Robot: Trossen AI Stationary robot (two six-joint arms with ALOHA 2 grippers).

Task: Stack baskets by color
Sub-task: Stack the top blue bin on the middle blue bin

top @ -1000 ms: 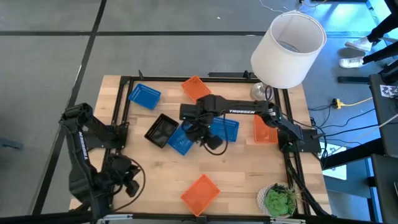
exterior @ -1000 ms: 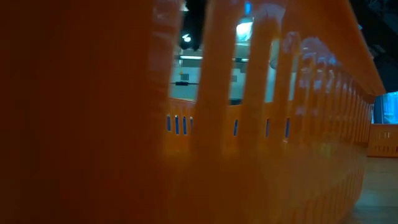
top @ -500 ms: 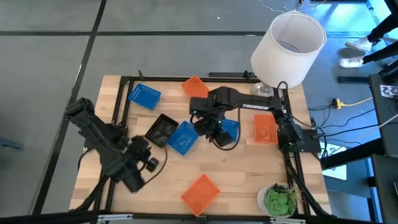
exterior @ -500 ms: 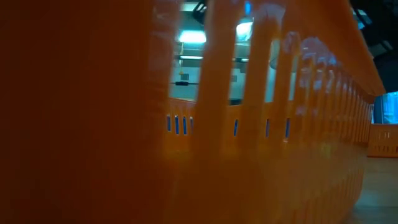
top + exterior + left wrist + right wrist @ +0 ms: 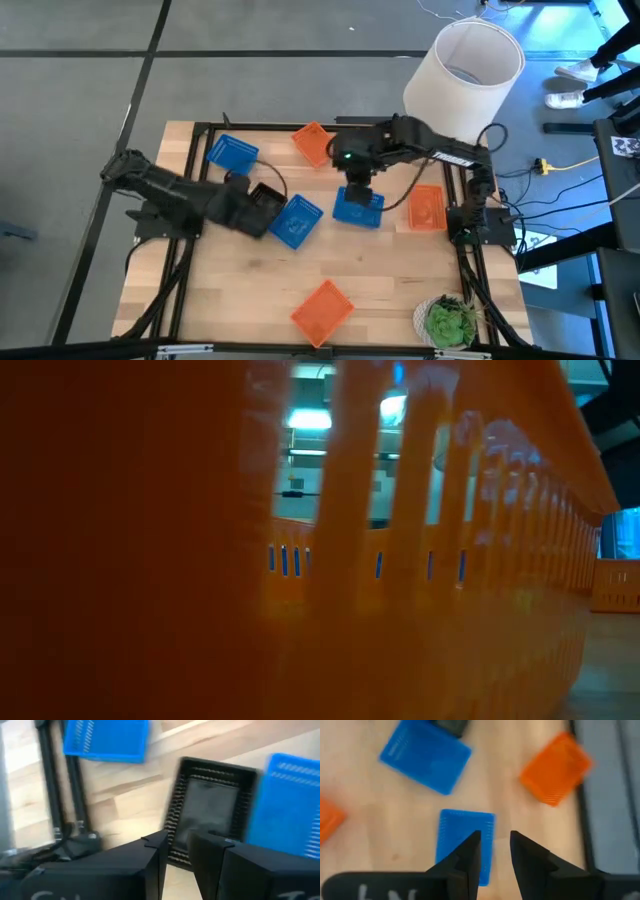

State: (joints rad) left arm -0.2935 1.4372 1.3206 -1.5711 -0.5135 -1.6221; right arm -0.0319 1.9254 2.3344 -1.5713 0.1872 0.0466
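Several baskets lie on the table: blue ones at the far left [image 5: 232, 153], at the middle [image 5: 296, 220] and right of it [image 5: 358, 207]. A black one [image 5: 262, 205] sits beside the middle blue one. Orange ones lie at the far side [image 5: 313, 142], at the right [image 5: 427, 207] and at the near side [image 5: 322, 308]. My left gripper [image 5: 177, 852] hovers open just left of the black basket [image 5: 210, 812]. My right gripper [image 5: 495, 847] hangs open above a blue basket [image 5: 465, 840], touching nothing.
A large white lampshade [image 5: 463, 78] stands at the far right corner and a green plant [image 5: 447, 320] at the near right corner. A black frame [image 5: 190, 180] runs around the table. An orange basket wall [image 5: 200, 560] fills the low view.
My left gripper has swung from the table's near left corner toward the right and far side, up to the black basket, turning as it went. My right gripper has risen and drawn back toward the far edge, rolling its wrist, and the blue basket under it now shows.
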